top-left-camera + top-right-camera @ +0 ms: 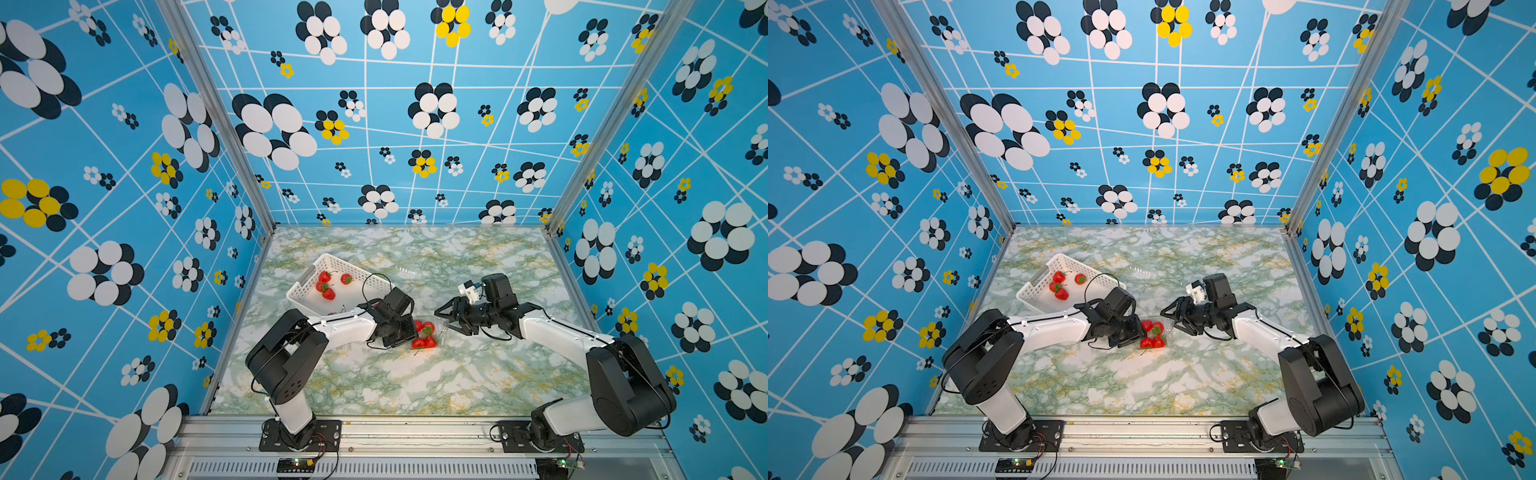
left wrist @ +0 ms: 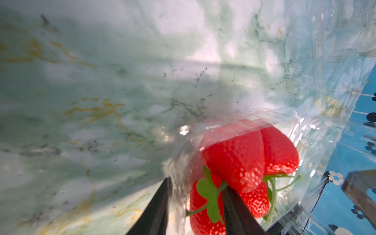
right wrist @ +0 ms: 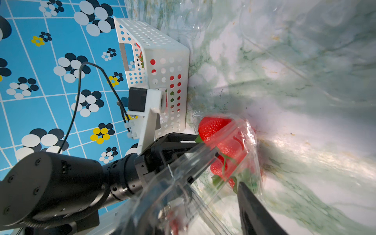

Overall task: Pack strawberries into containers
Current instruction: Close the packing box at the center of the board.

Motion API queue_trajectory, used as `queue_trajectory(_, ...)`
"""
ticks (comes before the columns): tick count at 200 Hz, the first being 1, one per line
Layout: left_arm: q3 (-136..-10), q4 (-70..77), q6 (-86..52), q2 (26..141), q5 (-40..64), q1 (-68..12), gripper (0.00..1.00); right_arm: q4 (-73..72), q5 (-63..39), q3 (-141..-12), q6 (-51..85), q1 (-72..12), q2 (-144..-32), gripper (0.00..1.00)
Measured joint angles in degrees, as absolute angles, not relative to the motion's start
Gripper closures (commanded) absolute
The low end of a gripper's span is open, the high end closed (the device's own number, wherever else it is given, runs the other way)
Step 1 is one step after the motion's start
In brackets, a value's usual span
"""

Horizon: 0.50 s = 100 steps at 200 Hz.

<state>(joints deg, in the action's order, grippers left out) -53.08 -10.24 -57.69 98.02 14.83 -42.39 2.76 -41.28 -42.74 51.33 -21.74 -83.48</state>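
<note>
Left jaws spread | right jaws spread | container [image 1: 443, 332]: 4 strawberries [image 1: 428, 328] | basket [image 1: 337, 263]: at least 5

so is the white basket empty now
No, both top views show a few strawberries lying on the floor of the white basket.

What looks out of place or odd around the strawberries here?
The left gripper straddles the wall of the clear container: one finger among its strawberries, one outside. Nothing looks spilled or damaged.
</note>
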Motion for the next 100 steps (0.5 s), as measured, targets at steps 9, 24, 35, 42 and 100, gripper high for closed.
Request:
queue_trajectory(9, -53.1, -10.2, -57.6, 98.0, 15.0, -42.4, 0.5, 3.9, -40.8, -43.1, 50.9, -21.7, -83.5, 0.38)
queue_trajectory(24, -53.1, -10.2, -57.6, 98.0, 15.2, -42.4, 0.49, 6.1, -40.1, -43.7, 49.9, -21.7, -83.5, 0.39)
queue_trajectory(35, -53.1, -10.2, -57.6, 98.0, 15.3, -42.4, 0.49, 7.1, -39.7, -43.9, 49.4, -21.7, -83.5, 0.38)
queue_trajectory(42, -53.1, -10.2, -57.6, 98.0, 15.4, -42.4, 0.49, 7.5, -39.5, -43.9, 49.0, -21.7, -83.5, 0.39)
queue_trajectory(100, -53.1, -10.1, -57.6, 98.0, 15.7, -42.4, 0.48, 12.0, -39.2, -44.2, 47.5, -21.7, -82.3, 0.37)
